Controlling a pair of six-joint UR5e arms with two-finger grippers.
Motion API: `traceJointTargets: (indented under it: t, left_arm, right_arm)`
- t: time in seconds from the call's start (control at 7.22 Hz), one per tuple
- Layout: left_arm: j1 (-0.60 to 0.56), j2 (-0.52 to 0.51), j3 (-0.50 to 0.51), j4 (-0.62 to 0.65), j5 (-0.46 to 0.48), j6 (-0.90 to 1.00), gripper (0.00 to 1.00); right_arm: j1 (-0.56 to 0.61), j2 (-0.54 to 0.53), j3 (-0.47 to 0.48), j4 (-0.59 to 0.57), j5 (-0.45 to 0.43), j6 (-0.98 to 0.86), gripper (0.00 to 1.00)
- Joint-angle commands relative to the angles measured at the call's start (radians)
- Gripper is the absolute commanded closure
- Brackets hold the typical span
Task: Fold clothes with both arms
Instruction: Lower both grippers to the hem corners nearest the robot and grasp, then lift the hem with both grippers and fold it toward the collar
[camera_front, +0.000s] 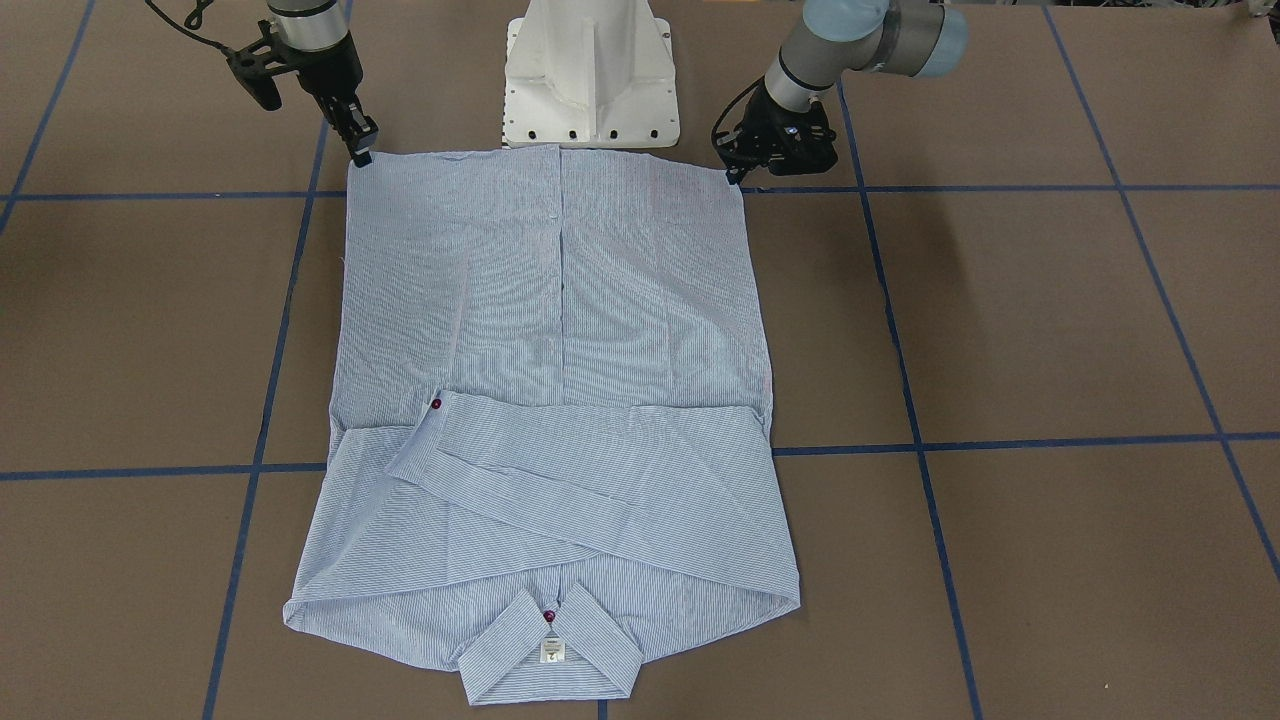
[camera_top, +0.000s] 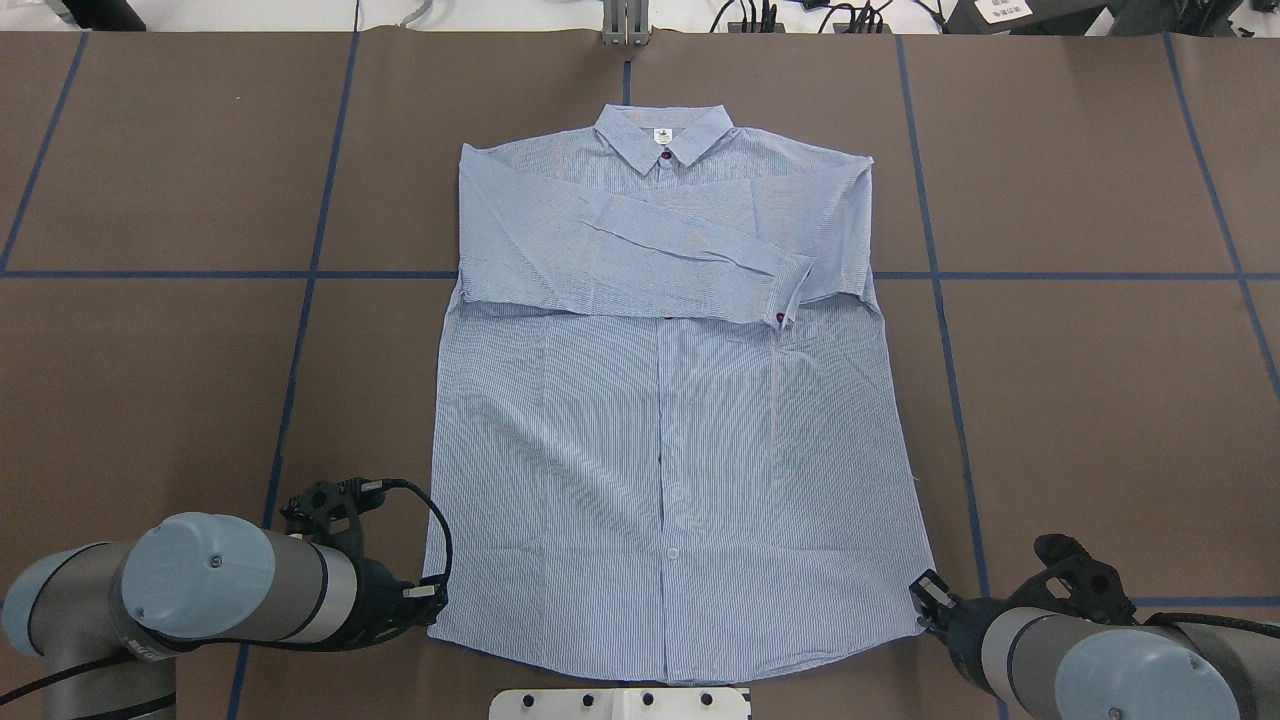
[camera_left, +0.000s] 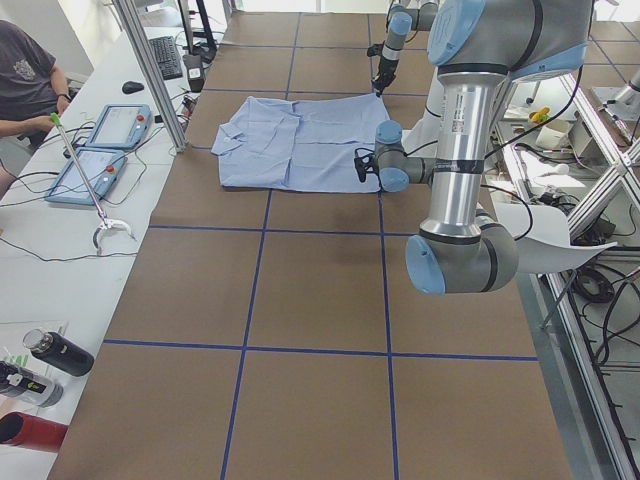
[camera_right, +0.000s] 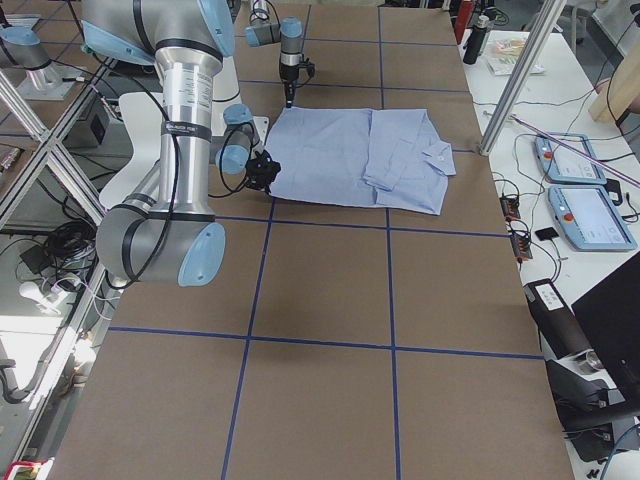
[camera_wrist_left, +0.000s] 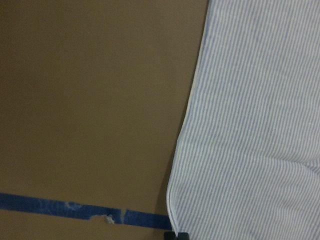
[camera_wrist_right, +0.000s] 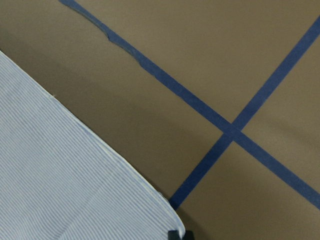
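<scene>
Shirt (camera_top: 660, 430) flat on counter (camera_top: 1100, 400), collar (camera_top: 663, 140) at 12, sleeves (camera_top: 650, 250) crossed over chest. Light, limp cloth — will sag; take it by hem corners (camera_top: 452, 618). Left pincer (camera_top: 432, 592) at 7, right pincer (camera_top: 922, 592) at 5, at those corners — both clamped.

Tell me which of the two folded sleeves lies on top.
The sleeve running from the robot's left side: its whole length and red-buttoned cuff show, and it covers the other one.
</scene>
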Motion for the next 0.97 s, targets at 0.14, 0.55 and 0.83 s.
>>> traceJointTargets:
  t: [0.14,0.55,0.83]
  left_arm:
    - [-0.017,0.030,-0.055,0.009,-0.007,0.047,1.00]
    - [-0.089,0.030,-0.135,0.012,-0.039,0.055,1.00]
    - [-0.199,0.007,-0.156,0.029,-0.118,0.059,1.00]
  right_arm:
    - [0.000,0.003,0.019,0.000,0.001,0.000,1.00]
    - [0.007,0.000,0.100,-0.065,0.001,0.000,1.00]
    - [0.084,0.023,0.149,-0.159,0.024,-0.002,1.00]
